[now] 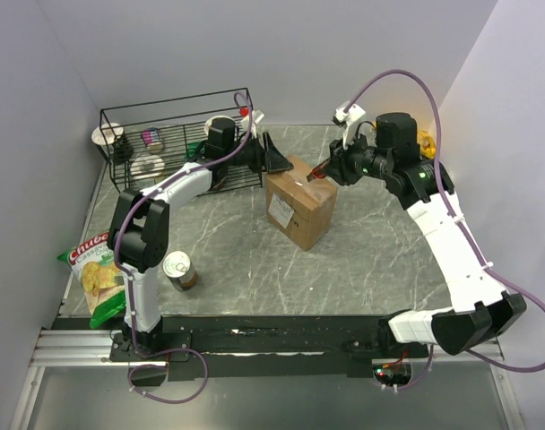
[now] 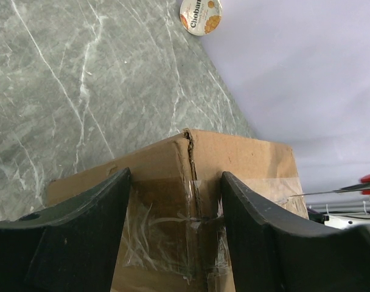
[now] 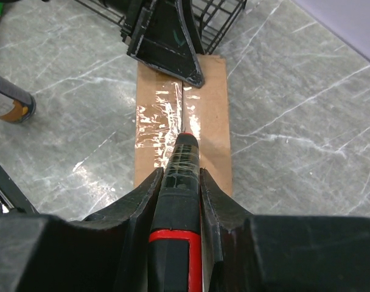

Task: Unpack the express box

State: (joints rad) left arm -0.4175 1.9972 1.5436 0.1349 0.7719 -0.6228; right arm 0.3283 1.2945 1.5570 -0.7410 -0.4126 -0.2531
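- Brown cardboard box (image 1: pixel 299 210) sits near the middle of the grey marbled surface (image 1: pixel 228 260), turned at a slant; its far end lies just beside the right end of the black wire basket (image 1: pixel 178 134); a white label (image 1: pixel 281 210) shows on the side facing the camera
- Clear tape (image 3: pixel 154 115) runs along the seam between the top flaps; the flaps are closed
- Left gripper (image 1: pixel 274 157) is at the far end of the box, jaws spread wide; in the left wrist view its two black fingers (image 2: pixel 81 237) stand on either side of the box's top edge at that end; whether they press on the cardboard I cannot tell
- Right gripper (image 1: pixel 326 172) reaches in from the opposite side and is clamped narrow on a black and red knife (image 3: pixel 182 201); the knife points along the length of the box, its tip over the taped seam about halfway along the top
- A can (image 1: pixel 177 269) stands upright on the near left part of the surface, well apart from the box; a green chip bag (image 1: pixel 93 269) lies at the left edge beside it
- A yogurt cup (image 2: pixel 200 15) stands by the wall, seen from the left wrist; several small items sit inside the basket, too small to tell
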